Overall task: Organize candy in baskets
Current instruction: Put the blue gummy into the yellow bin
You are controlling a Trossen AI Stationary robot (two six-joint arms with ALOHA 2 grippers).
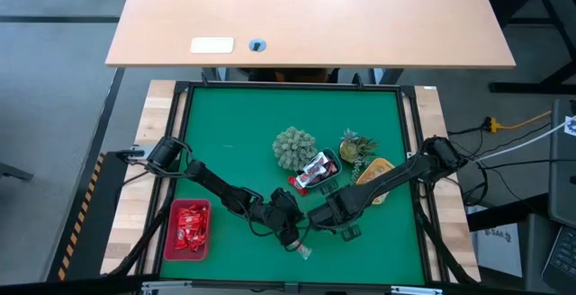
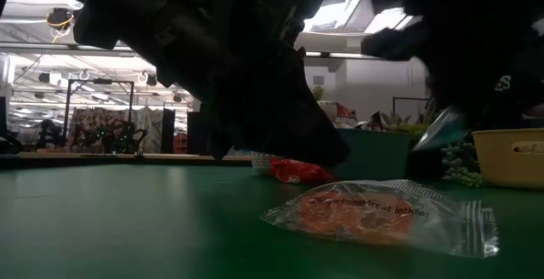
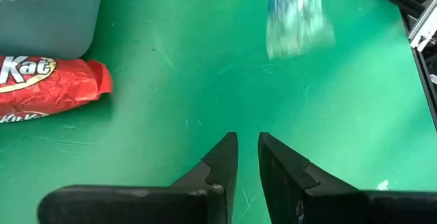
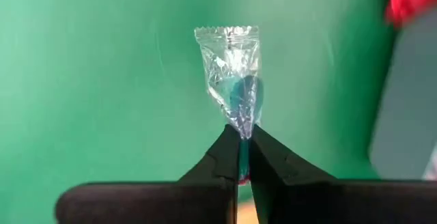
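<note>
A small clear-wrapped candy [image 4: 235, 80] with a blue sweet inside hangs from my right gripper [image 4: 244, 136], which is shut on it above the mat's near middle [image 1: 322, 214]. Beside it my left gripper [image 3: 247, 142] stands low over the mat, open by a narrow gap with nothing between its fingers. A red KitKat candy [image 3: 48, 80] lies on the mat next to the pale blue basket [image 1: 317, 174], which holds a few candies. The red basket [image 1: 190, 229] at the near left holds red candies. The yellow basket [image 1: 373, 180] is partly hidden under my right arm. My right gripper pinches the crimped end of the clear wrapper [image 4: 242, 127] between its two fingertips. The fingers come from above, pointing down. The candy hangs below them, clear of the mat.
A clear zip bag with orange contents [image 2: 374, 215] lies flat on the mat near the front edge [image 1: 303, 252]. Two green spiky plants [image 1: 294, 148] [image 1: 356, 147] stand behind the baskets. The mat's far left corner is bare green.
</note>
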